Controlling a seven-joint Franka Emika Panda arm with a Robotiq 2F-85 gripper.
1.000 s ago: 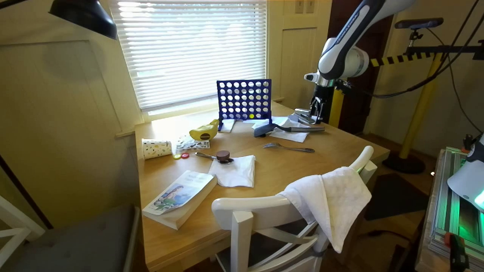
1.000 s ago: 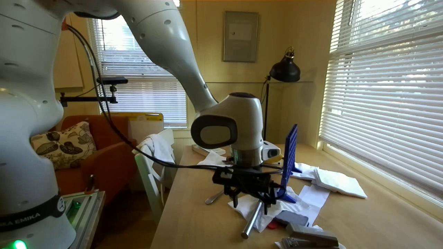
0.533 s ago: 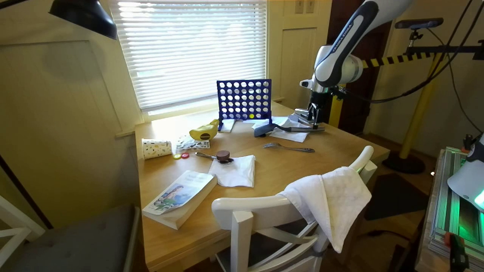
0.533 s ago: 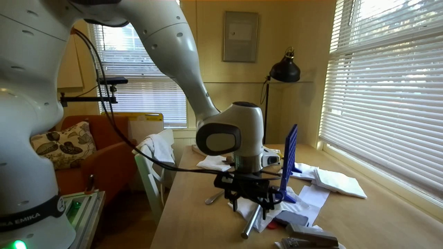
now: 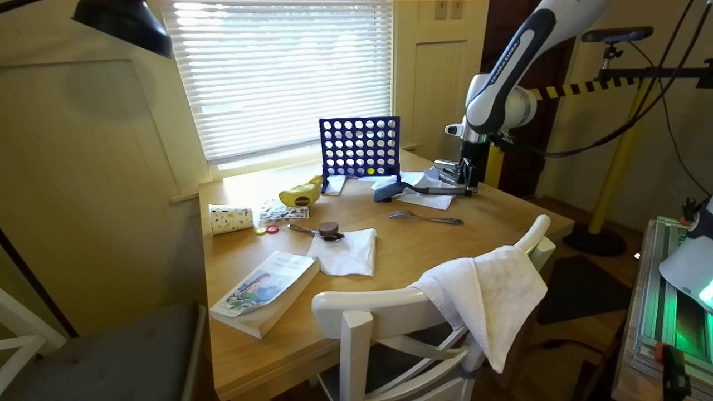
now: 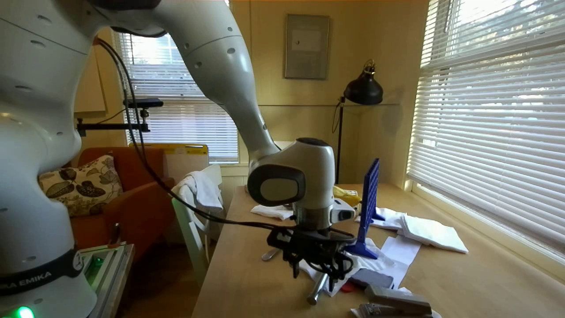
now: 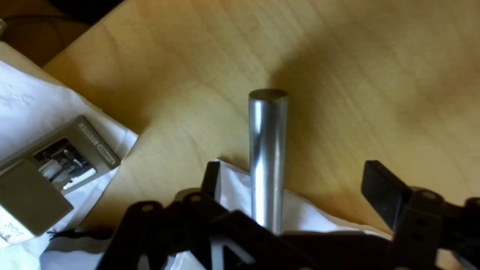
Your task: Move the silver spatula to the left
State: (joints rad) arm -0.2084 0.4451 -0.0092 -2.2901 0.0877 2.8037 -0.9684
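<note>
My jaws stand spread astride the spatula (image 5: 426, 190), its silver handle (image 7: 268, 157) running between them with a gap to either side, nearer the jaw on the side of the stapler (image 7: 33, 198). I read this as lining up for the grasp — the shift left is not yet done. The choice of end makes sense to me: the blade (image 5: 389, 192) lies well away from the jaws, at the foot of the grid (image 5: 365, 148), while this end offers a straight, slim hold. Under the jaws the handle crosses some paper (image 7: 307, 215), its end reaching past that over the counter (image 7: 187, 75). A shadow (image 7: 303, 108) spreads beside that end, so I suspect it rides raised. Being round and smooth, it may roll in the pinch — I'd centre the jaws on it before squeezing.
</note>
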